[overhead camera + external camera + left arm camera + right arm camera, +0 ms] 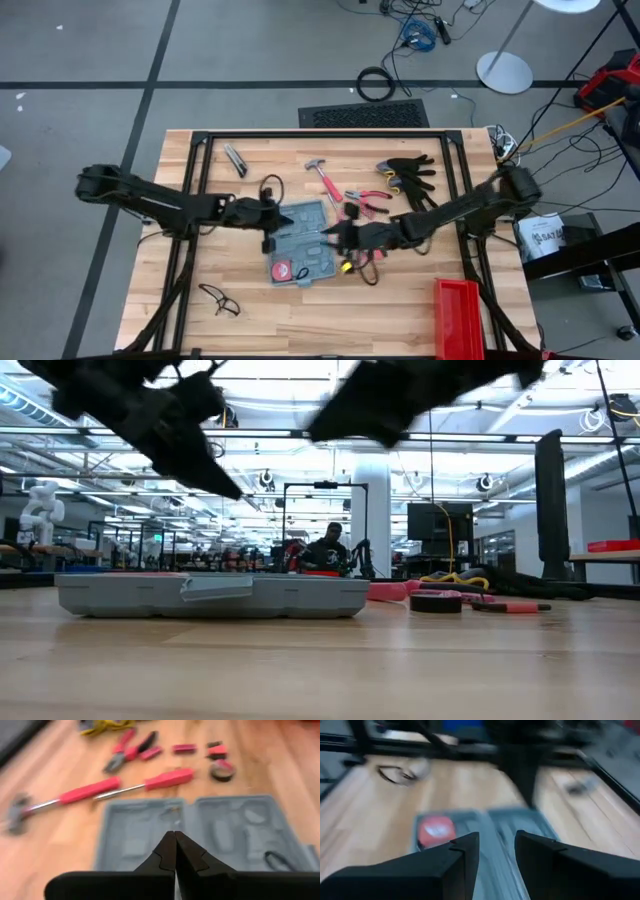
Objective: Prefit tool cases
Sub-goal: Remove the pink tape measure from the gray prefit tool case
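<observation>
One blue-grey tool case (pixel 300 243) lies opened flat near the middle of the wooden tabletop (pixel 400 320), its two grey moulded halves side by side. One half holds a round red tape measure (pixel 283 270); the other recesses I can make out look unfilled. Two dark arms reach in over it from opposite sides. The left claw (pixel 268 216) hangs above the case's far-left edge with its fingers pressed together, gripping nothing. The right claw (pixel 333 232) hovers at the case's right edge, fingers (pixel 460 857) apart with nothing between them. Beyond the case lie one red-handled hammer (pixel 322 177), one red-handled screwdriver (pixel 150 783) and one pair of red pliers (pixel 368 198). One red bin (pixel 458 318) stands at the near right corner; its contents cannot be made out.
</observation>
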You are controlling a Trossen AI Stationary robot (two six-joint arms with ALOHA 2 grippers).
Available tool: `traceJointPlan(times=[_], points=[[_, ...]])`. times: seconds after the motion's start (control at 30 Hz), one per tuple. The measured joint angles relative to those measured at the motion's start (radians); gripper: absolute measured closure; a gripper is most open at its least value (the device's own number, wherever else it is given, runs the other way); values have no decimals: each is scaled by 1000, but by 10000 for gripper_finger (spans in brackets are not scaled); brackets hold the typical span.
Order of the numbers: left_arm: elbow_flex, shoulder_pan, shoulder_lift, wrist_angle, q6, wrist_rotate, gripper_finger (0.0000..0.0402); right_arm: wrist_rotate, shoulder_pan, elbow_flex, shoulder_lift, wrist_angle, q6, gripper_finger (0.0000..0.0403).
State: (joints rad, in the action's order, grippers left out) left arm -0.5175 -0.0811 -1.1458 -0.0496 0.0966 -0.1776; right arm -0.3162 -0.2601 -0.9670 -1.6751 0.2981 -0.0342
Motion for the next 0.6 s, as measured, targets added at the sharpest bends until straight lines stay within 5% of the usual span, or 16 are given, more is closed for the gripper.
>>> traceJointPlan(times=[0.3,0.6], points=[[0,0,181,365,27,-49,401,305,76,-274,-360,-17,58,291],[65,-9,136,333,106,-63,401,375,113,-296,-464,-64,46,291]])
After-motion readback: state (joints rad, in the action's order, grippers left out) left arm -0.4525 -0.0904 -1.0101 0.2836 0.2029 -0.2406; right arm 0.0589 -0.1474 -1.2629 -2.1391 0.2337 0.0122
